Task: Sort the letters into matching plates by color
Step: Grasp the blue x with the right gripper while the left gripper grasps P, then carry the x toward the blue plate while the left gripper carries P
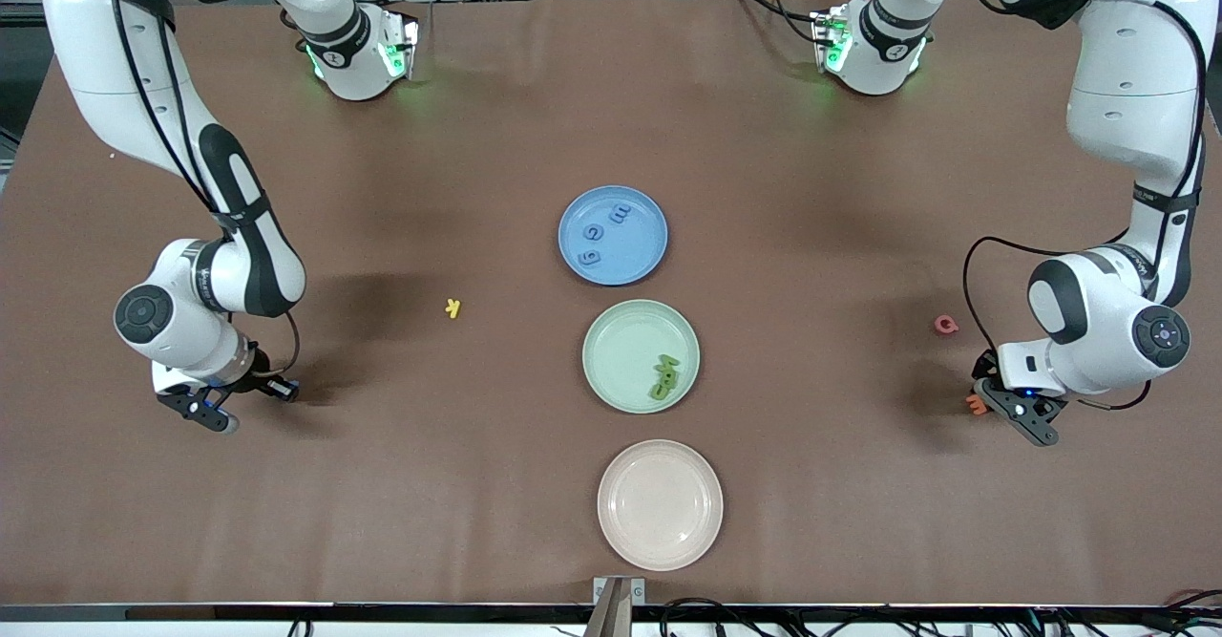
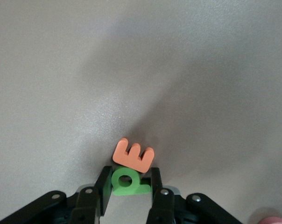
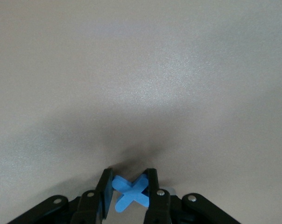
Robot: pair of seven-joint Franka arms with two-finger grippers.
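Down at the table near the left arm's end, my left gripper (image 1: 993, 400) (image 2: 129, 173) is shut on a green letter (image 2: 127, 181). An orange letter (image 1: 976, 406) (image 2: 133, 155) lies against that green one, just past the fingertips. My right gripper (image 1: 205, 413) (image 3: 129, 176), low at the right arm's end, is shut on a blue cross-shaped letter (image 3: 134, 191). In a row at mid-table stand the blue plate (image 1: 635, 260) holding blue letters (image 1: 594, 233), the mint green plate (image 1: 616, 350) holding green letters (image 1: 664, 377), and the empty cream plate (image 1: 660, 504).
A yellow letter (image 1: 453, 308) lies on the brown cloth between the right arm and the plates. A pink-red letter (image 1: 945, 325) (image 2: 274, 220) lies close to the left gripper, farther from the front camera than the orange one.
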